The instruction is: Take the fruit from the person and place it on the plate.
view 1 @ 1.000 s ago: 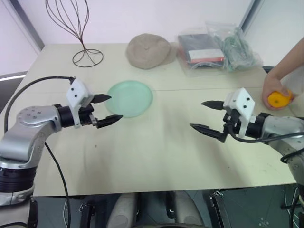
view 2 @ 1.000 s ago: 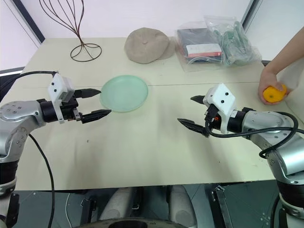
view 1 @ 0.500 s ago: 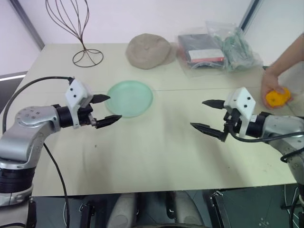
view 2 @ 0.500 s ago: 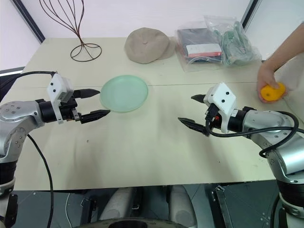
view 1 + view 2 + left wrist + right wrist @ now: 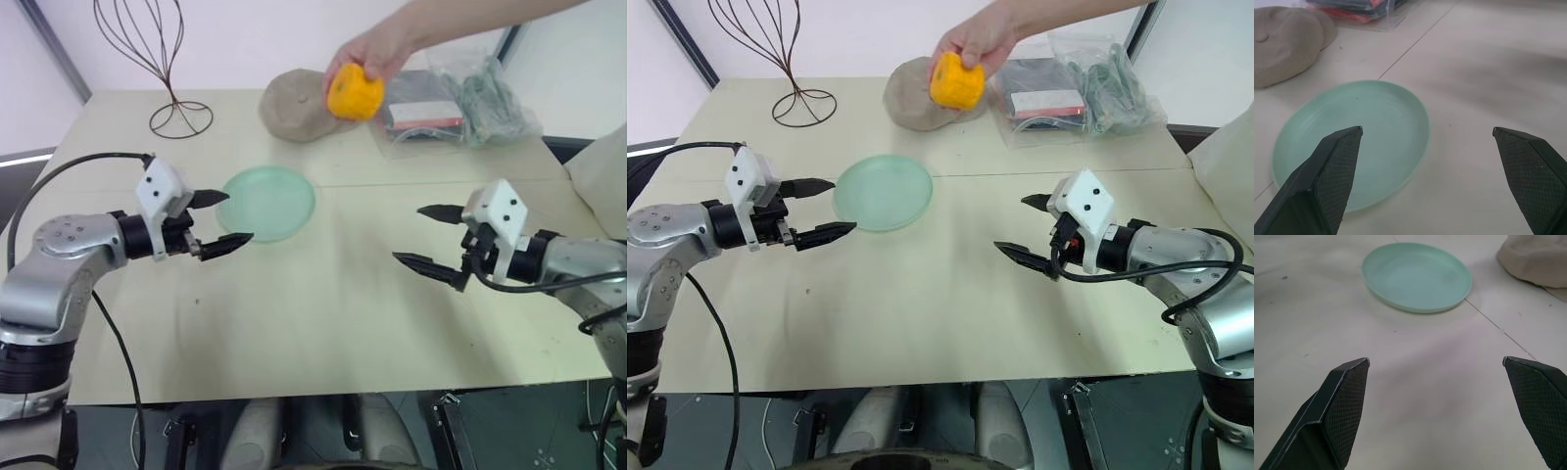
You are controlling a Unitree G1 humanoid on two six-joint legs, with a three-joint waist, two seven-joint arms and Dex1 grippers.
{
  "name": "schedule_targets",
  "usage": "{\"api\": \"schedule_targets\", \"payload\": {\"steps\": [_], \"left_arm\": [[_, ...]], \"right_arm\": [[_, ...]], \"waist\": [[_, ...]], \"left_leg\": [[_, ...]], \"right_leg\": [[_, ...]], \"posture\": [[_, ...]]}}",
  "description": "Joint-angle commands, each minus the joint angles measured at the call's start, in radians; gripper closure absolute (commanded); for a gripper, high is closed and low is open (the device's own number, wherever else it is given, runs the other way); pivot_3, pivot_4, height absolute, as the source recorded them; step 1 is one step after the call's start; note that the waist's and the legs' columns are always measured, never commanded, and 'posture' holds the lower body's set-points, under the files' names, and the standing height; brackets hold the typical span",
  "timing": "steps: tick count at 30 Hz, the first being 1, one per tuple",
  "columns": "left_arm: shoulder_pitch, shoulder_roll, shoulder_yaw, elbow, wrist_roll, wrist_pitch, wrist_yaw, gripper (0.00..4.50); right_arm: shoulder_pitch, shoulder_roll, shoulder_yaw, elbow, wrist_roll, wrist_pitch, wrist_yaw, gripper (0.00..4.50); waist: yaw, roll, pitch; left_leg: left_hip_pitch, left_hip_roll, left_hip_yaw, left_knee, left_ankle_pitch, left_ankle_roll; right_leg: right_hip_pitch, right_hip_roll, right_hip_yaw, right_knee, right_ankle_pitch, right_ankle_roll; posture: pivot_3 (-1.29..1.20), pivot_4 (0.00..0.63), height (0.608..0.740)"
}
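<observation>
The table (image 5: 323, 313) has a smooth, matt, cream laminate top. The plate (image 5: 269, 201) looks like pale mint plastic, smooth, with a soft sheen. The fruit (image 5: 354, 93) has a lumpy, slightly glossy orange-yellow skin. The cap (image 5: 306, 103) is beige cloth, matt with a coarse weave. The bags (image 5: 456, 93) are clear, crinkled, shiny plastic. The stand (image 5: 167, 69) is thin dark wire. On each gripper the fingers (image 5: 1334, 166) are matt black with a fine cross-hatched grip texture on the inner faces.
</observation>
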Motion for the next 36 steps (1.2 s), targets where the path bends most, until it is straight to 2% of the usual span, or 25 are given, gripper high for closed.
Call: {"api": "schedule_targets", "payload": {"steps": [1,3,9,14,17,22,29,36], "left_arm": [[-0.007,-0.001,0.011,-0.007,-0.001,-0.020,0.012,0.03],[-0.005,-0.003,0.010,-0.007,-0.002,-0.021,0.016,0.03],[-0.005,-0.013,0.006,-0.003,-0.004,-0.022,0.024,0.03],[-0.018,-0.020,-0.006,0.001,-0.004,-0.018,0.023,0.03],[-0.019,-0.021,-0.009,0.001,-0.005,-0.017,0.021,0.03],[-0.021,-0.019,-0.009,-0.002,-0.006,-0.013,0.021,0.03],[-0.018,-0.016,-0.005,-0.013,-0.008,-0.007,0.024,0.03],[-0.016,-0.013,-0.001,-0.017,-0.009,-0.005,0.025,0.03]], "right_arm": [[-0.088,0.057,-0.030,-0.018,0.054,0.072,-0.099,0.00],[-0.161,0.133,-0.049,-0.021,0.108,0.155,-0.205,0.00],[-0.344,0.376,-0.140,-0.026,0.412,0.442,-0.550,0.00],[-0.442,0.553,-0.177,0.024,0.511,0.556,-0.851,0.00],[-0.473,0.596,-0.177,0.034,0.536,0.575,-0.947,0.00],[-0.487,0.597,-0.154,0.039,0.543,0.572,-1.006,0.00],[-0.544,0.588,-0.136,0.092,0.526,0.527,-1.000,0.00],[-0.565,0.593,-0.108,0.110,0.527,0.504,-0.996,0.00]], "waist": [[-0.002,0.000,0.000],[-0.003,0.000,0.000],[0.000,0.000,0.000],[-0.004,0.001,0.000],[-0.005,0.001,0.000],[-0.008,0.001,0.000],[-0.031,0.001,0.000],[-0.031,0.001,0.000]], "left_leg": [[0.000,0.000,0.000,0.000,0.000,0.000],[0.000,0.000,0.000,-0.001,0.000,0.000],[-0.001,0.000,0.000,-0.002,0.000,0.000],[-0.002,0.000,0.000,-0.005,0.000,0.000],[-0.002,0.000,0.000,-0.006,0.000,-0.001],[-0.002,-0.001,0.002,-0.012,0.001,-0.002],[-0.002,-0.001,0.003,-0.016,0.002,-0.003],[-0.002,0.000,0.003,-0.016,0.002,-0.003]], "right_leg": [[0.000,0.000,0.000,0.000,0.000,0.000],[-0.001,0.000,0.000,0.000,0.000,0.000],[-0.002,-0.001,0.001,0.000,0.000,0.000],[-0.005,-0.001,0.001,0.000,0.000,-0.001],[-0.006,-0.001,0.001,0.000,0.001,-0.001],[-0.008,-0.001,0.002,0.000,0.001,-0.001],[-0.011,0.000,0.002,0.001,0.002,0.001],[-0.011,0.002,0.002,0.001,0.002,0.002]], "posture": [[0.00,0.150,0.740],[0.00,0.150,0.740],[0.00,0.150,0.740],[0.00,0.150,0.740],[0.00,0.150,0.740],[0.00,0.150,0.740],[0.00,0.150,0.740],[0.00,0.150,0.740]]}}
